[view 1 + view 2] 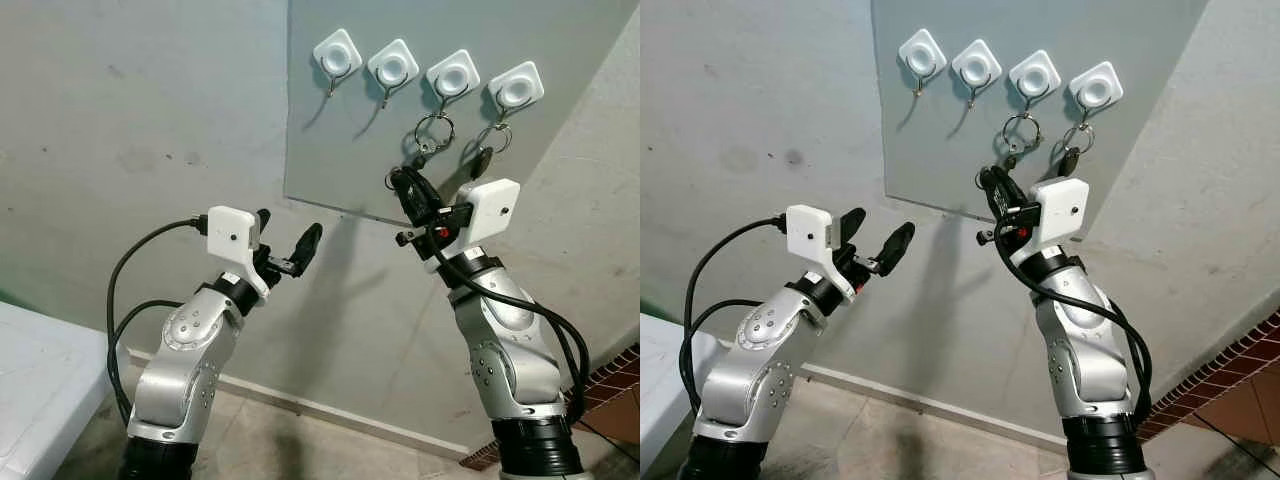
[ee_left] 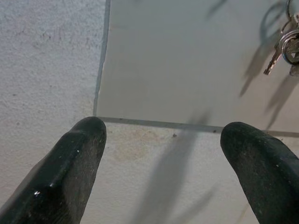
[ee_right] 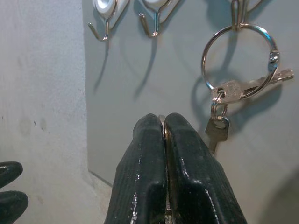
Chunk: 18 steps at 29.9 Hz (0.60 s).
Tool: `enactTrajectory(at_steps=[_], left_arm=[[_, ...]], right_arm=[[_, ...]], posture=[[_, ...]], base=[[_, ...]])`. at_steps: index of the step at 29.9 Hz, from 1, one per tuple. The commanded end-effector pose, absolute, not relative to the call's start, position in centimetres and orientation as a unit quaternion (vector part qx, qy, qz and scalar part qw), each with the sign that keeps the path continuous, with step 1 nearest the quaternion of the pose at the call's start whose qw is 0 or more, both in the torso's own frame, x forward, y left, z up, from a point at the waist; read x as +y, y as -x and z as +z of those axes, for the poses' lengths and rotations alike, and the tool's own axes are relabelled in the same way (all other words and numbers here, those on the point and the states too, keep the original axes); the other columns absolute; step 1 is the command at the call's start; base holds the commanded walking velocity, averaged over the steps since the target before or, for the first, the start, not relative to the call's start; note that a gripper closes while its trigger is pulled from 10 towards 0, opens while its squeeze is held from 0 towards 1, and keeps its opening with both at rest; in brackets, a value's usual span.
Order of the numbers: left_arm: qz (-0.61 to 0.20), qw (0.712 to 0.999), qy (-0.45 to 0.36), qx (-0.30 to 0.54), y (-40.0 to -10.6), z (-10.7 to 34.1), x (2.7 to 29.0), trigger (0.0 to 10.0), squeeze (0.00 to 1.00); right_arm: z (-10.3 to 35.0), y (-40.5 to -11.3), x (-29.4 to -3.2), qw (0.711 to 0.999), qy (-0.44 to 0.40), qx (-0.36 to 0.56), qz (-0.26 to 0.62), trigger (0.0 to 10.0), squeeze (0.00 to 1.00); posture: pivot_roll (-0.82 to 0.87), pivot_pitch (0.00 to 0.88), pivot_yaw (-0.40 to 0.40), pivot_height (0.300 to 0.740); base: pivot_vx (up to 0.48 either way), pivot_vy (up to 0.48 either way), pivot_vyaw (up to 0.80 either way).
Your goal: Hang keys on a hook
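Right wrist view: the keys (image 3: 233,88) hang by their large ring from a hook (image 3: 238,11) on the grey board (image 3: 140,126), at about two o'clock from the right hand (image 3: 164,122), whose fingers are pressed together with a thin metallic sliver between the tips, part of a ring of keys it holds. In the head view a second bunch (image 1: 488,152) hangs on the hook at three o'clock of the first. Two hooks (image 1: 331,85) toward nine o'clock are bare. The left hand (image 1: 285,245) is spread wide below the board, holding nothing. The hanging is not done yet; the next move would be bringing the held keys to a bare hook.
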<state>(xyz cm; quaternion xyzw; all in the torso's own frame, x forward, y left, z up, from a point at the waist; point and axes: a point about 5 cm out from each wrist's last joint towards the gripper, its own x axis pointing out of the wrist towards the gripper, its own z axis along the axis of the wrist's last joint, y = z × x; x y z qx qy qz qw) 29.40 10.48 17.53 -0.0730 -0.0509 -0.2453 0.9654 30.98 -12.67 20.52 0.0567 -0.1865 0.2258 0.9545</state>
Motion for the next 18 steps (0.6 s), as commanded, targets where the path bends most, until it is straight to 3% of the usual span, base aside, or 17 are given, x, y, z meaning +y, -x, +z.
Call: enactTrajectory(at_steps=[1, 18], left_arm=[[-0.258, 0.961, 0.075, -0.067, -29.3, 18.6, 9.9, 10.0, 0.0], [-0.27, 0.955, 0.086, -0.087, -29.2, 20.6, 9.2, 10.0, 0.0]], right_arm=[[22.0, -30.9, -12.7, 0.948, -0.059, -0.214, 0.228, 10.0, 0.0], [24.2, -31.2, -11.4, 0.931, -0.114, -0.244, 0.248, 10.0, 0.0]], posture=[[0.03, 0.022, -0.045, 0.74], [0.03, 0.018, -0.04, 0.74]], base=[[0.0, 0.0, 0.0], [0.0, 0.0, 0.0]])
